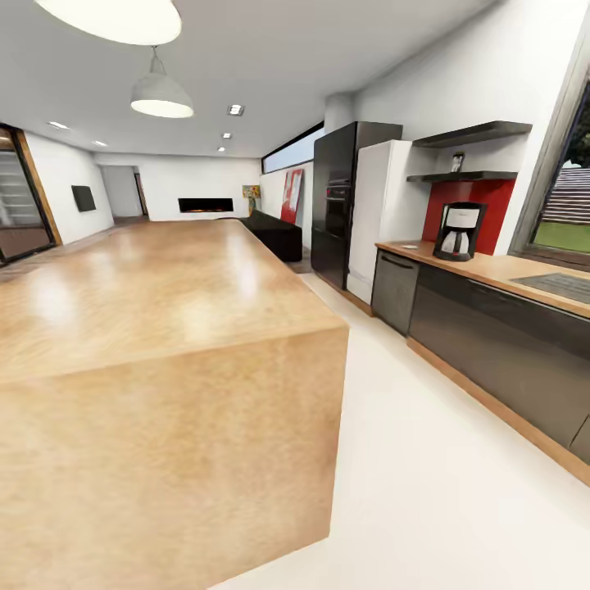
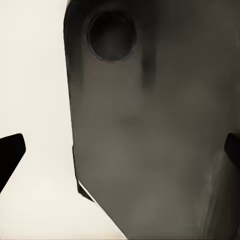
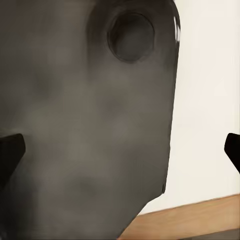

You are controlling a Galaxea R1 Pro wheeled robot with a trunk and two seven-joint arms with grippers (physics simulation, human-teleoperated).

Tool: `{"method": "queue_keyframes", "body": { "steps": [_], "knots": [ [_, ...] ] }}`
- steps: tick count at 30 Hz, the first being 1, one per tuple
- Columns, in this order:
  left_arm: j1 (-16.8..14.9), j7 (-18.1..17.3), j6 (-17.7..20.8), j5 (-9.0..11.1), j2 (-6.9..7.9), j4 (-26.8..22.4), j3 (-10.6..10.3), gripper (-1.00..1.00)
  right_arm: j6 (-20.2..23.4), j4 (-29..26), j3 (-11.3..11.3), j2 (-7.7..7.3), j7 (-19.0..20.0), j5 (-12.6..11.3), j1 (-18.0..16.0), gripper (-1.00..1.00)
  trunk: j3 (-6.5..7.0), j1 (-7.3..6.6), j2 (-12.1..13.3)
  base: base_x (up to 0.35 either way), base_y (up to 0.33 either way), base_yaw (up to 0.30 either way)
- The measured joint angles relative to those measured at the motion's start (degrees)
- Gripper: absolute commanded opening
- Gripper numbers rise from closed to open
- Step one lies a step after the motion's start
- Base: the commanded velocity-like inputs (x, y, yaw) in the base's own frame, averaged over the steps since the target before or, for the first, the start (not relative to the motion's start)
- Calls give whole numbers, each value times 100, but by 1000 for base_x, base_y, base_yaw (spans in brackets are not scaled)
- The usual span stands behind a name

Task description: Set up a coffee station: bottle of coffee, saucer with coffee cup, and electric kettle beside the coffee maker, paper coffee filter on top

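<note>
You are looking down a long kitchen, with the big wooden island block (image 1: pixel 164 328) filling the near left and the kitchen countertop (image 1: pixel 492 270) running along the right wall over dark grey cabinets (image 1: pixel 500 344). The coffee maker (image 1: pixel 459 231) stands upright on that countertop toward its far end, in front of a red back panel (image 1: pixel 492 201). Above it, the bottle of coffee (image 1: pixel 456 162) sits on the kitchen shelf (image 1: pixel 463 175), a thin black ledge, with a thicker dark grey shelf (image 1: pixel 475 133) higher up. A white fridge (image 1: pixel 383 217) and a tall black oven unit (image 1: pixel 338 201) stand just beyond the countertop's far end, and a sink (image 1: pixel 561 284) is set into the worktop nearer to you. In your left wrist view, the left gripper (image 2: pixel 120 150) has its two black fingertips (image 2: pixel 10 150) at opposite edges of the picture, spread wide with nothing between them, over a dark grey robot part (image 2: pixel 150 140) and the pale floor (image 2: pixel 35 75). Your right gripper (image 3: pixel 120 150) is likewise spread apart and empty, with a strip of wood (image 3: pixel 190 220) beneath it.
</note>
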Motion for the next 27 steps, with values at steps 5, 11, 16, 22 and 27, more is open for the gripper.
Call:
{"method": "queue_keyframes", "body": {
  "steps": [5, 11, 16, 22, 27],
  "knots": [
    [0, -8, 32, -6, -22, -22, -9, 100, 15, -76, -2, 105, -16, -2, -9, 100, 2, 0, 1, 0, 0, 0],
    [-1, -8, -23, -14, -9, -24, -8, 100, 2, -221, -12, 215, -13, -12, -9, 100, 2, 0, 1, 0, 0, 0],
    [-1, -8, -30, -9, -16, -23, 7, 100, 3, -240, -22, 257, 1, -33, -10, 100, 2, 0, 1, 0, 0, 0],
    [-1, -8, -25, -6, -17, -24, -6, 100, -40, -374, -23, 271, 21, -47, -9, 100, 2, 1, 1, 0, 0, -118],
    [-8, -7, -23, -9, -14, -24, -16, 100, -47, -400, -22, 280, 24, -47, -9, 100, 51, -65, 120, 0, 0, -261]
  ]
}}
